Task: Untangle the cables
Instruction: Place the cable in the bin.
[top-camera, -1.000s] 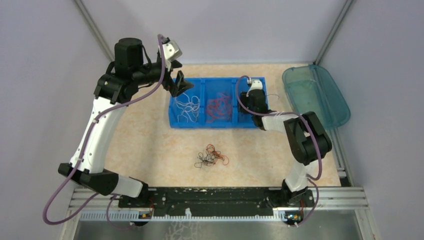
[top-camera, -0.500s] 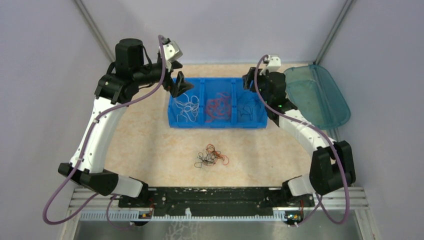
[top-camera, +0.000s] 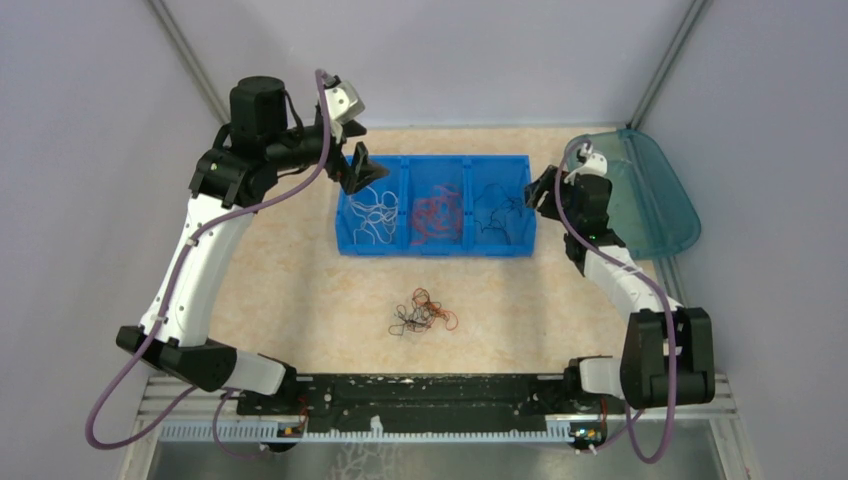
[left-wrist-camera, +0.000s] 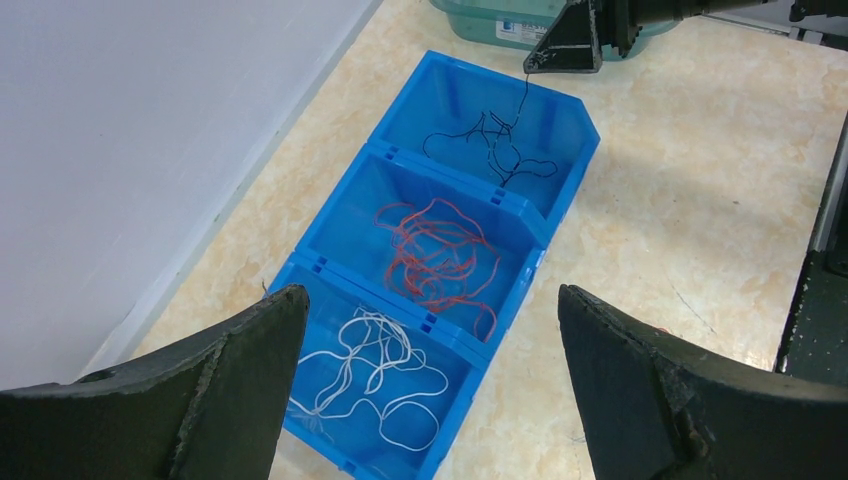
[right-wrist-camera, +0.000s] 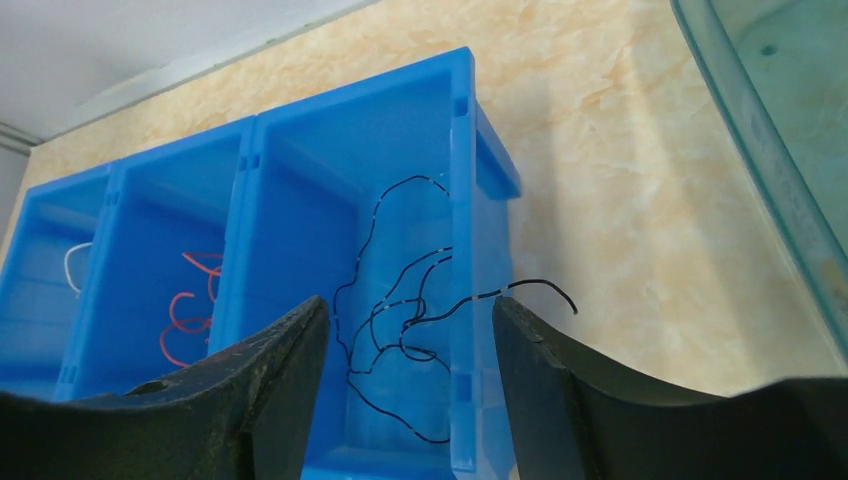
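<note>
Observer: Fingers (right-wrist-camera: 270, 400) of right gripper (right-wrist-camera: 410, 305) are seen spread apart, with nothing held between them. One second back they were sunk into the right compartment of the blue bin (top-camera: 435, 247). Now the gripper is withdrawn to just outside the bin's right wall. Left gripper (left-wrist-camera: 432, 295) is likewise spread and unloaded, hung over the bin's left end, unmoved.

Checker: Meaning for the task?

Observer: A black strand is judged delivered and let go. One loose end is left draped over the right wall. In the left wrist view a strand rises toward the right gripper's tip; contact cannot be told.

Checker: Containers?

Observer: Three compartments are noted in the bin: white cables (left-wrist-camera: 375, 365) left, red-orange cables (left-wrist-camera: 440, 255) middle, black cables (left-wrist-camera: 500, 150) right. No colours are seen mixed. Teal tray (top-camera: 650, 200) is set beside the right gripper; no cable is made out in it.

Checker: Remaining?

Observer: Tangle (top-camera: 423, 312) of black and red-orange cables is left on the table (top-camera: 300, 290), well apart from the bin, between the arms. Sorting is judged partly done; another strand is to be drawn from it.
</note>
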